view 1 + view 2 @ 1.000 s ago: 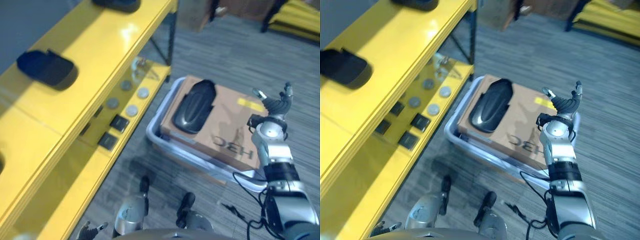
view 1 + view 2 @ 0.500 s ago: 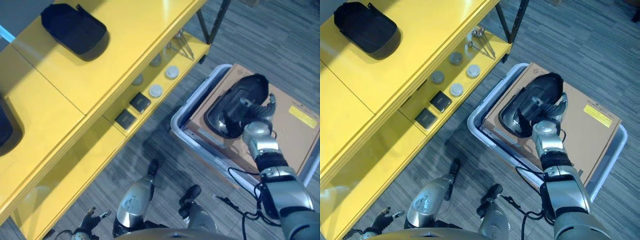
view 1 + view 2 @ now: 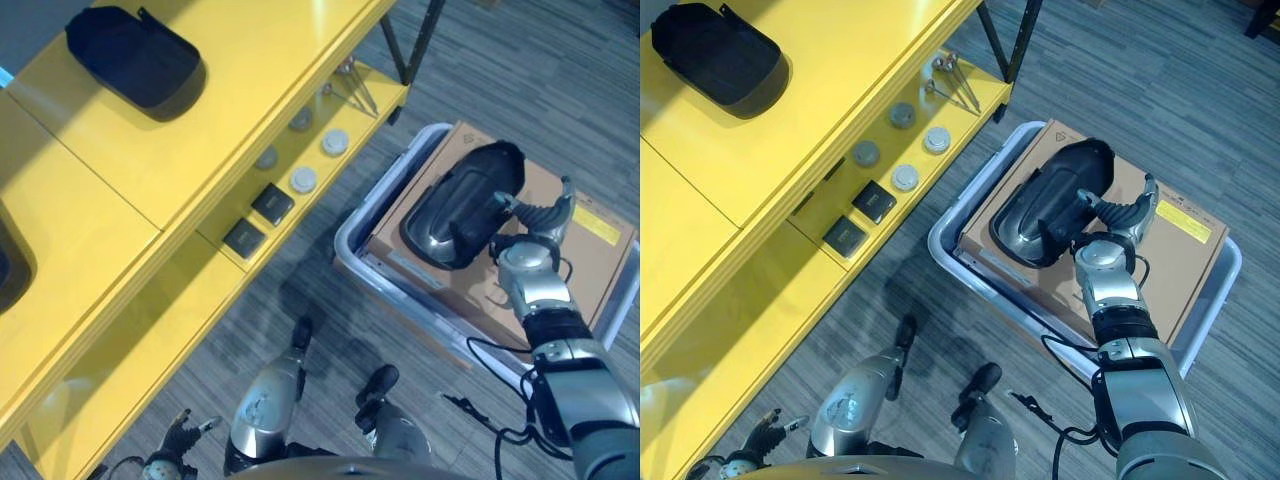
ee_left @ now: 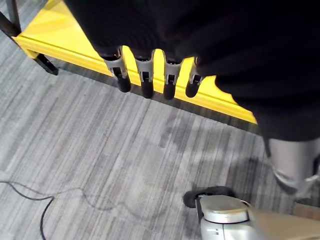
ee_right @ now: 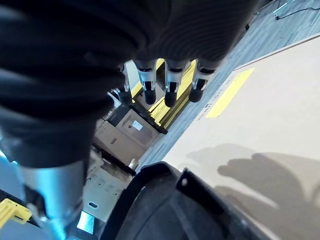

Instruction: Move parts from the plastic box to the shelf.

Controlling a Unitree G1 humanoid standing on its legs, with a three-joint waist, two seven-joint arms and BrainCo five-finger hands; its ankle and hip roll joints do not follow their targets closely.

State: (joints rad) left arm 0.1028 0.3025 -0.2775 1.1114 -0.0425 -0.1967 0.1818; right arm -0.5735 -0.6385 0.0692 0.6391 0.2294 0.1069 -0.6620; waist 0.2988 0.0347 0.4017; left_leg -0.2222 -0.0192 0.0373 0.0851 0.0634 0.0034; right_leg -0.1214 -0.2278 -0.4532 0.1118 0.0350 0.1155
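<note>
One black moulded part (image 3: 1052, 205) lies on cardboard box (image 3: 1180, 255) inside grey plastic box (image 3: 945, 245), just beside right hand (image 3: 1118, 222), fingers straight, holding nothing. Left hand (image 3: 180, 442) hangs low, fingers relaxed. Beyond: yellow shelf (image 3: 820, 110) with another black part (image 3: 715, 60).

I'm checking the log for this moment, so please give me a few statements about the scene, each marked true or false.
1. The right hand is open beside the black part. True.
2. The black part lies on the bare floor. False: it lies on a cardboard box set in the plastic box.
3. A black part already rests on the yellow shelf. True.
4. The left hand holds a part. False: its fingers hang relaxed over the grey floor, holding nothing.
</note>
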